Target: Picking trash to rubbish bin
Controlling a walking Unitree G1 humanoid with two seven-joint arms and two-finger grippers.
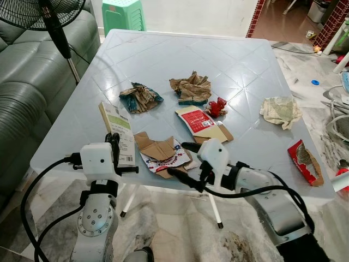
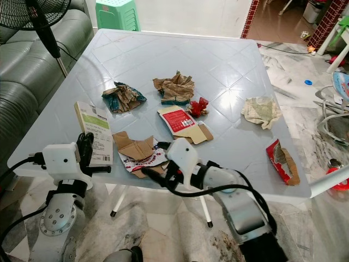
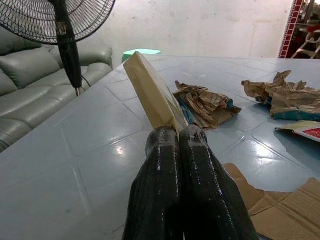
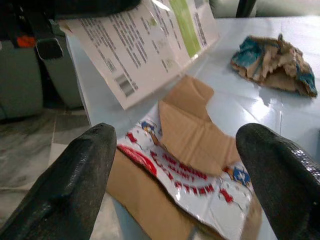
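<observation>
a flat white box with a green stripe (image 1: 120, 131) stands tilted on its edge at the near left of the table. beside it a torn brown and red-printed cardboard piece (image 1: 162, 155) lies flat, close to the near edge. a blue-brown crumpled wrapper (image 1: 139, 98) and a crumpled brown paper (image 1: 191, 87) lie mid-table, with a red-white flattened carton (image 1: 200, 124), a small red wrapper (image 1: 216, 107), a pale crumpled paper (image 1: 281, 111) and a red packet (image 1: 304, 161) further right.
</observation>
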